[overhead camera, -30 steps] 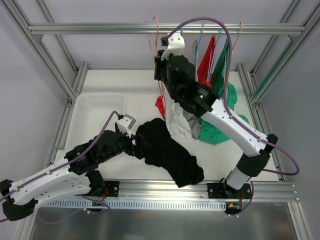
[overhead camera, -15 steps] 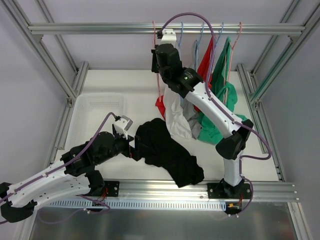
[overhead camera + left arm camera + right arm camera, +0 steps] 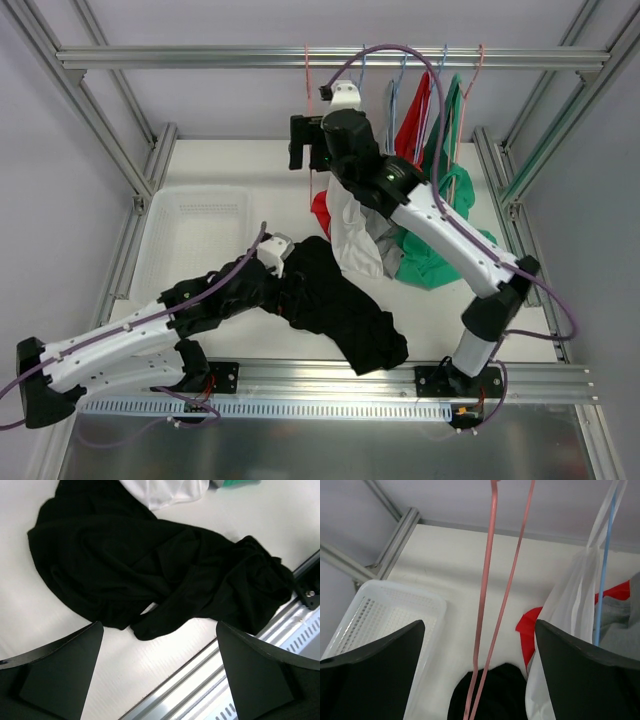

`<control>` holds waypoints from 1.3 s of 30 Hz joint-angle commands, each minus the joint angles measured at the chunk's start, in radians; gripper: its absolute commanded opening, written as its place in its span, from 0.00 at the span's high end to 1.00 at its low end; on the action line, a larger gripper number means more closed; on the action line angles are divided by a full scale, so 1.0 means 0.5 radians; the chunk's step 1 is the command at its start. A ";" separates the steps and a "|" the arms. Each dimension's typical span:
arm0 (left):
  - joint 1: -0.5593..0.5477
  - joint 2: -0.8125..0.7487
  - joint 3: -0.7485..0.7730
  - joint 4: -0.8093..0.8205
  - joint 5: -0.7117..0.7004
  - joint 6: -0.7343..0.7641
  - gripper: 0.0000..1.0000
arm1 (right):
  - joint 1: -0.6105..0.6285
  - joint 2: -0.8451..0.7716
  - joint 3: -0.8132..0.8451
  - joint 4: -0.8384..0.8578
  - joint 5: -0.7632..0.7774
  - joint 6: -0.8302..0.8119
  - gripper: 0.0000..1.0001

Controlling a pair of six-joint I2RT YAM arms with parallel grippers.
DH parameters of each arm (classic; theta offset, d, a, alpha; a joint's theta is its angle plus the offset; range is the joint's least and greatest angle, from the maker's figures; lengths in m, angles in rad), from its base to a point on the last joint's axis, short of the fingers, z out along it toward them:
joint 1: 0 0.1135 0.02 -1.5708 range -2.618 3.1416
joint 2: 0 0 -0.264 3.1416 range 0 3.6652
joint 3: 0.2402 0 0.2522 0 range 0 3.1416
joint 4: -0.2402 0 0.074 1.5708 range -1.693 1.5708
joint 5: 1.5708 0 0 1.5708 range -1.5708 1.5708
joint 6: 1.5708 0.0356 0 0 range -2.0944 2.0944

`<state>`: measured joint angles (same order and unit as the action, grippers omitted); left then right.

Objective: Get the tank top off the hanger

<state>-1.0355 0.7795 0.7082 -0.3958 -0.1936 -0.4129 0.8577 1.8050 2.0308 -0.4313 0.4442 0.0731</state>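
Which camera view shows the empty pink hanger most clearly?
The right wrist view: the pink hanger hangs close and bare, ahead of the open right gripper. The top external view shows it only as a thin pink line beside that gripper. The left wrist view does not show it.

Black tank top lies crumpled; pink hanger hangs upright.

Black garment: plain, no pattern, on an off-white surface. Basket: white, with a fine perforated grid across its floor. Pink hanger and blue hanger noted, along with a white garment, red garment, green garment and grey garment, all plain.
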 commanded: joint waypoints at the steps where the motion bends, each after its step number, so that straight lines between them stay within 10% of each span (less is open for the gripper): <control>1: -0.027 0.192 0.047 0.192 -0.015 -0.036 0.01 | 0.067 -0.520 -0.229 0.062 -0.042 -0.091 0.01; 15: -0.325 1.695 0.642 0.436 -0.205 -0.128 0.01 | 0.073 -2.323 -1.687 -0.048 -0.051 -0.208 0.00; 22: -0.334 2.079 0.636 0.390 -0.270 -0.306 0.02 | 0.073 -2.502 -1.748 -0.272 -0.348 -0.189 0.01; 25: -0.337 1.997 0.566 0.381 -0.251 -0.340 0.50 | 0.073 -2.533 -1.767 -0.276 -0.391 -0.189 0.00; 26: -0.337 1.945 0.541 0.368 -0.287 -0.349 0.91 | 0.073 -2.536 -1.773 -0.273 -0.388 -0.186 0.00; 27: -0.337 1.814 0.511 0.347 -0.315 -0.367 1.00 | 0.073 -2.542 -1.785 -0.270 -0.376 -0.186 0.01; 39: 0.027 0.638 0.893 -0.472 -0.904 -0.221 1.00 | 0.073 -2.585 -1.822 -0.202 -0.345 -0.195 0.01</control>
<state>-1.0966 1.1957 1.0824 -0.5106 -0.5419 -0.5579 0.8940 0.5262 1.1179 -0.5728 0.2718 -0.0261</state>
